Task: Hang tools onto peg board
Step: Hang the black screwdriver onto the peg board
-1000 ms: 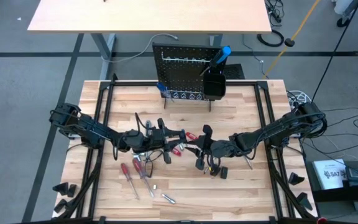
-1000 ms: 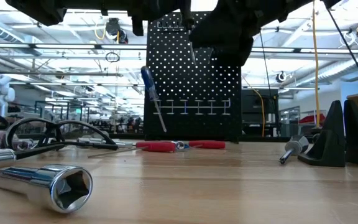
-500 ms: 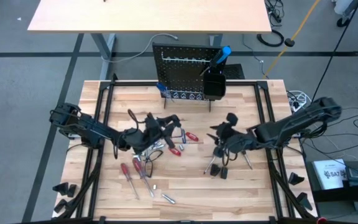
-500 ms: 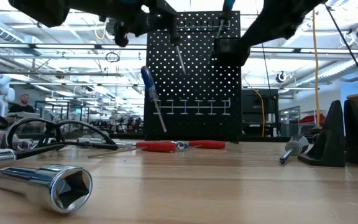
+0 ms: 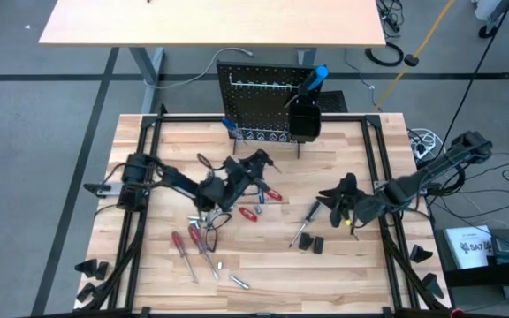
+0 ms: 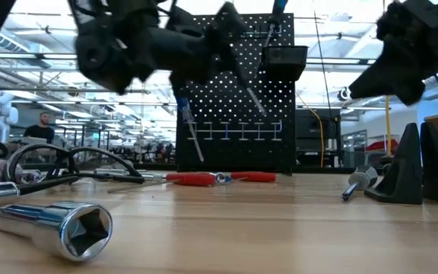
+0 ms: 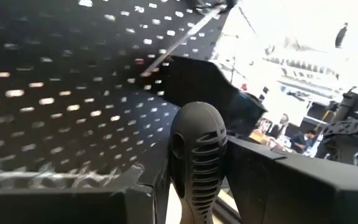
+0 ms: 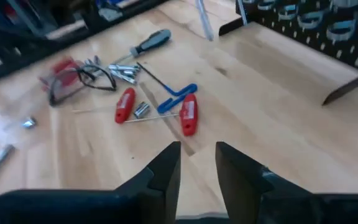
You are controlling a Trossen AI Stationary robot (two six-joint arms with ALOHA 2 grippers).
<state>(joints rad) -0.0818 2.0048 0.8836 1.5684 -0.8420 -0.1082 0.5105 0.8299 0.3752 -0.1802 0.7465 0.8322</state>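
Peg board: one, upright at the tabletop's back edge, centre. Fitted with one black bin holding one blue-handled screwdriver; a second blue-handled screwdriver leaning at the board's left foot.

Red-handled screwdrivers: two, flat near the front-left corner.

Red-handled hex keys: two, flat at mid-tabletop.

Sockets: two, small and silver, near the front edge.

Grey-handled screwdriver: one, right of centre, beside two small black blocks.

Left claw: raised in front of the peg board, clamped on a black ribbed-handled tool, its thin silver shaft seen slanting across the board in the low view.

Right claw: over the right half of the tabletop, fingers a narrow gap apart, nothing between them.

Changes over the last second: both claws previously close together at mid-tabletop; left claw since moved toward the board with its tool, right claw drawn back toward the right edge. Grey-handled screwdriver now uncovered.
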